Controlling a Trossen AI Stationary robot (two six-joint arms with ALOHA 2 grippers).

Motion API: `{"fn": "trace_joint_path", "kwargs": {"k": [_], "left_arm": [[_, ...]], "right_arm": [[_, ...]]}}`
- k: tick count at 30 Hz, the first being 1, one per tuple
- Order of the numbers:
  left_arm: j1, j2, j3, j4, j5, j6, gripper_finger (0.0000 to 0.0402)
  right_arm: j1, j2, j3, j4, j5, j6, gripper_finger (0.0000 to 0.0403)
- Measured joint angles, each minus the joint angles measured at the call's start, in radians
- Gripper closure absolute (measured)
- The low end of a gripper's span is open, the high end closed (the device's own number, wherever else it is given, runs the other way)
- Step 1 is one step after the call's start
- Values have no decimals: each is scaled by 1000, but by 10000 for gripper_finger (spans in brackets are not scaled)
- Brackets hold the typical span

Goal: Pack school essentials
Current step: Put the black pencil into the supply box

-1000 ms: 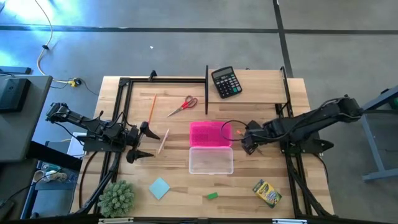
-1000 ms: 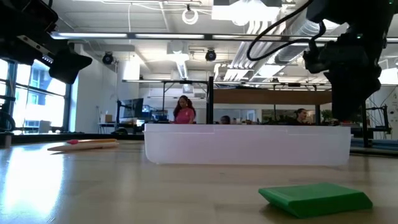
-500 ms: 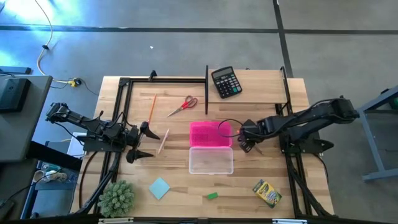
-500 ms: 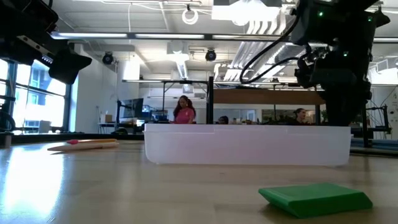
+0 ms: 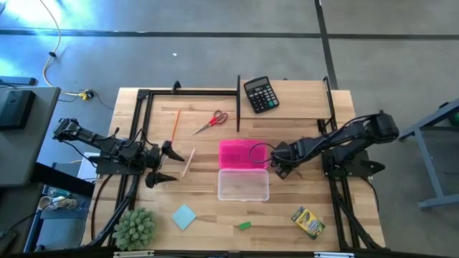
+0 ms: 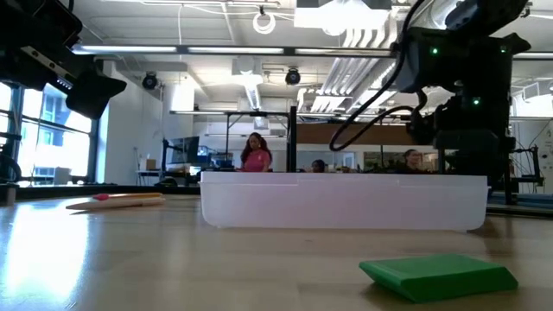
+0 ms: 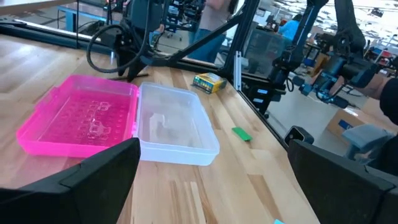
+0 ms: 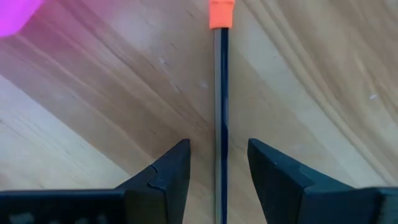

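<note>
My right hand [image 8: 217, 168] hangs low over the surface [image 5: 301, 97] just beside the pink half of the open case [image 5: 242, 155], its fingers [image 8: 168, 171] parted on either side of a thin dark stick with an orange tip [image 8: 221, 93] that lies flat on the wood, no grip visible. My left hand [image 5: 161, 165] waits wide open near the pale wooden stick [image 5: 188, 163]. The orange pencil [image 5: 175, 123] and red-handled scissors [image 5: 211, 122] lie behind it, while the light blue notepad [image 5: 183, 216], green eraser [image 5: 244, 226] and crayon box [image 5: 308, 221] sit along the front edge.
</note>
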Motion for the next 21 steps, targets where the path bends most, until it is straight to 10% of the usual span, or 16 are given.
{"fn": "trace_joint_path", "kwargs": {"k": [21], "left_arm": [[0, 0, 0, 0, -8, 0, 2]], "right_arm": [[-26, 13, 0, 0, -61, 35, 370]]}}
